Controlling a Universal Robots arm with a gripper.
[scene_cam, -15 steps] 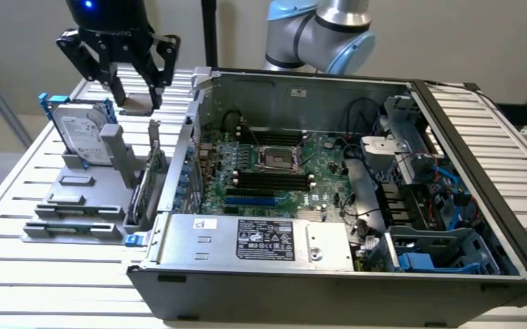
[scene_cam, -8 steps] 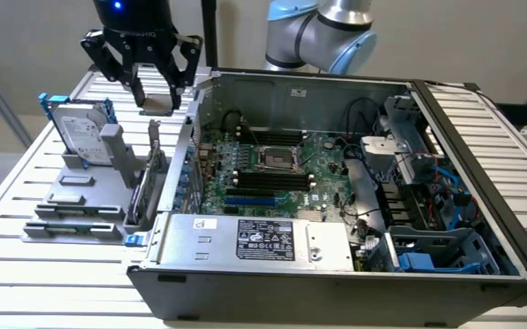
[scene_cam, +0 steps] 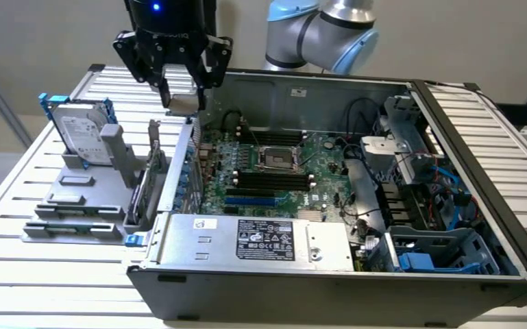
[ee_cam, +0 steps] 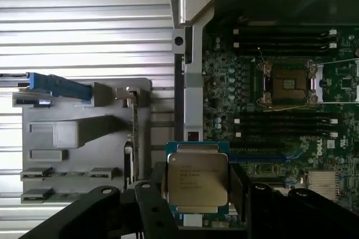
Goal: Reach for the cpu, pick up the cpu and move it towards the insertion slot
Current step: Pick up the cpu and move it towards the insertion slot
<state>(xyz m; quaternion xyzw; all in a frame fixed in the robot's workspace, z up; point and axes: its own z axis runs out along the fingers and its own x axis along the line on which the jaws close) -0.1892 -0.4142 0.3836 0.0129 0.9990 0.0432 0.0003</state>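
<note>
- The cpu (ee_cam: 197,180), a small flat square chip with a silver metallic top, is pinched in the black gripper (ee_cam: 196,194), lifted above the case's edge, top face toward the wrist camera; square, so no long axis.
- Carry step: it needs moving across to the insertion slot (scene_cam: 278,159), a shiny-framed dark-centred socket, farther into the case on the exterior view's right.

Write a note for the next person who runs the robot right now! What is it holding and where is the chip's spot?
Gripper: shut on the cpu, raised above the case's edge, on the exterior view's left.
Insertion slot: on the motherboard inside the open case, bare; the wrist view shows its dark centre apart from the chip.
Hard drive: upright in the grey holder outside the case.
Done: reaching and pick-up.
Left: the chip has not reached the slot.
</note>
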